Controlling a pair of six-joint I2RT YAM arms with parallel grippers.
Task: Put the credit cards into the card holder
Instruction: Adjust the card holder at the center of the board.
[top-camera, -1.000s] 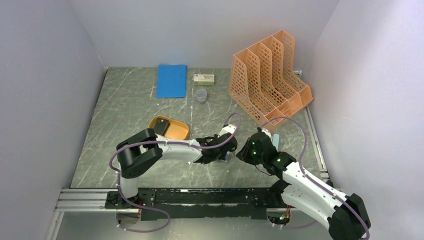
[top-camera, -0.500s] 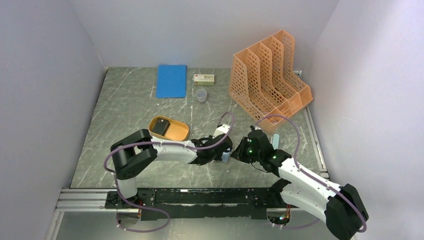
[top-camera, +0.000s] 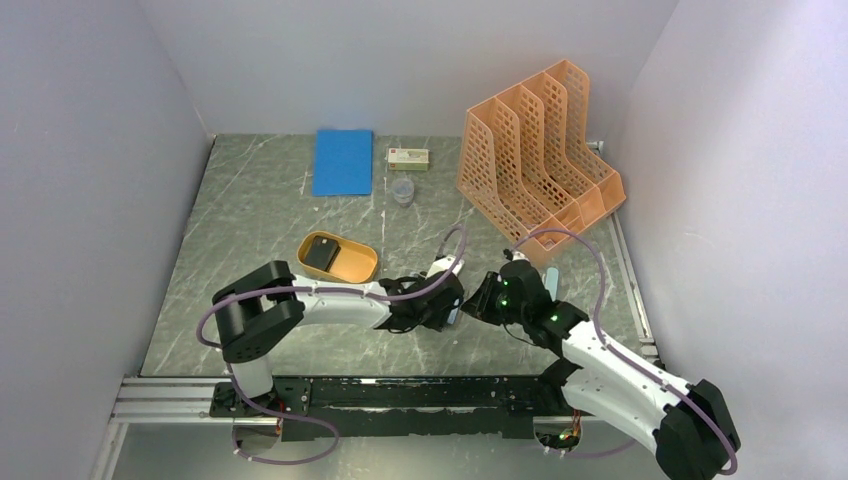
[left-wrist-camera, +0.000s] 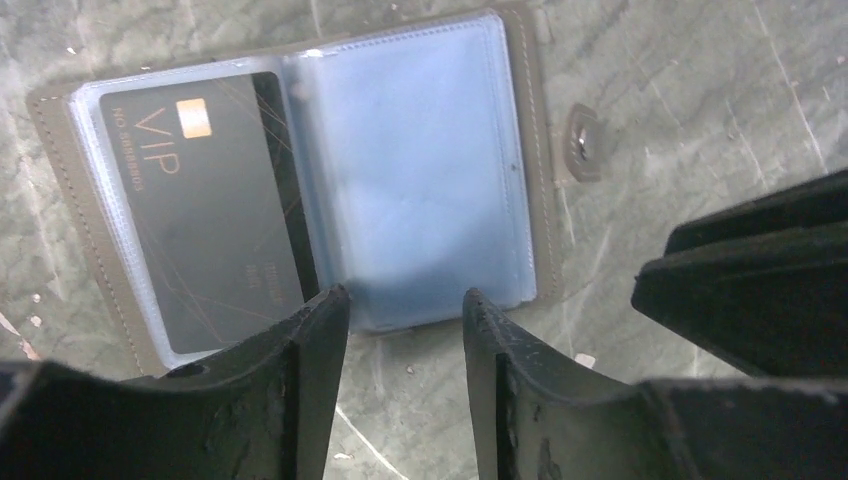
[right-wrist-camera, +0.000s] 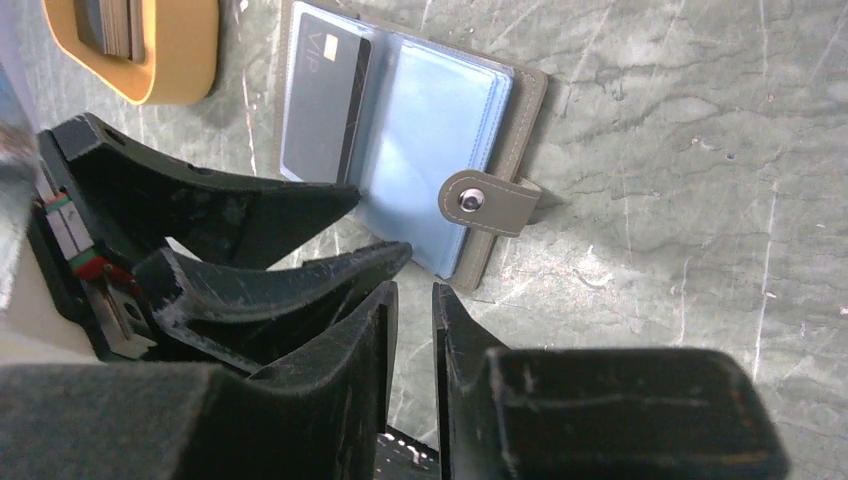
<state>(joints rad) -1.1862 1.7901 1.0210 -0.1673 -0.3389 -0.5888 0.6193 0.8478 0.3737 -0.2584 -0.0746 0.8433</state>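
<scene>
The card holder (left-wrist-camera: 540, 150) lies open and flat on the table, its clear bluish sleeves facing up. A black credit card (left-wrist-camera: 200, 220) marked VIP sits inside the left sleeve; the right sleeve (left-wrist-camera: 420, 170) holds nothing. My left gripper (left-wrist-camera: 405, 300) hovers open at the holder's near edge with nothing between its fingers. My right gripper (right-wrist-camera: 410, 290) stands just beside it, near the holder's snap tab (right-wrist-camera: 485, 203), its jaws a narrow gap apart and empty. More dark credit cards (top-camera: 321, 252) lie in the orange tray (top-camera: 355, 262). From above, both grippers hide most of the holder.
An orange perforated file rack (top-camera: 540, 150) stands at the back right. A blue notebook (top-camera: 342, 160), a small box (top-camera: 408, 157) and a small clear cup (top-camera: 402, 190) sit along the back. The two arms' fingers almost touch over the holder.
My left gripper's jaws have parted from shut, leaving the card in the sleeve. Both arms have shifted slightly left over the holder.
</scene>
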